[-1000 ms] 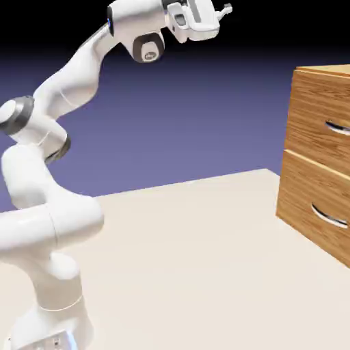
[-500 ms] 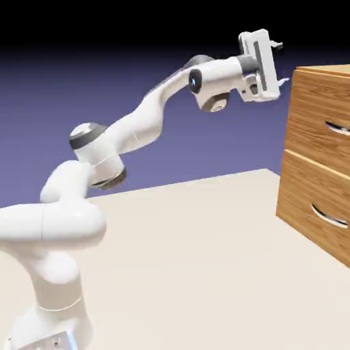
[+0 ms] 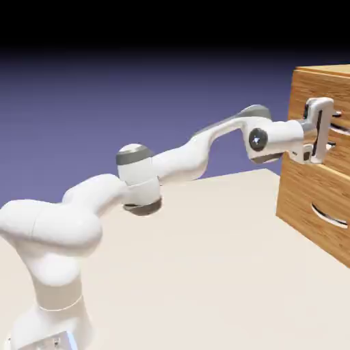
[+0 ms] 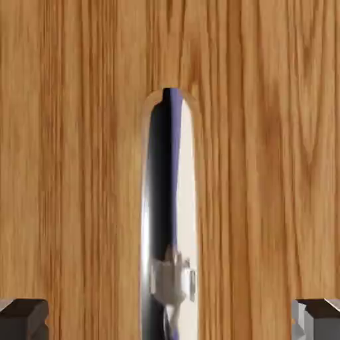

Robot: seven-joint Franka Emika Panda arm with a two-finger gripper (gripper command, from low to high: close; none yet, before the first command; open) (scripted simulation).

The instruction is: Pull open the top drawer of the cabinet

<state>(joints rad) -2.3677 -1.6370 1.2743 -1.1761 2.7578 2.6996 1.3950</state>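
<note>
The light-brown wood-grain cabinet [image 3: 328, 70] stands at the exterior view's right edge. My gripper [image 3: 334, 130] is level with the top drawer [image 3: 340, 93] and right in front of it, its open fingers pointing at the drawer front, one above and one below the handle's place. In the hand view the curved silver handle [image 4: 170, 212] runs up the middle of the wood. It lies between my two grey fingertips [image 4: 23, 317], which sit wide apart in the bottom corners of that view. My gripper [image 4: 170, 319] is open and nothing is held.
The lower drawer [image 3: 307, 195] with its own silver handle [image 3: 329, 217] sits just under my hand. The cream table [image 3: 205, 266] stretches from the arm's base to the cabinet's foot.
The arm has swung down from high above the table and stretched right, bringing the hand from well left of the cabinet to the top drawer's front. The fingers have stayed wide apart.
</note>
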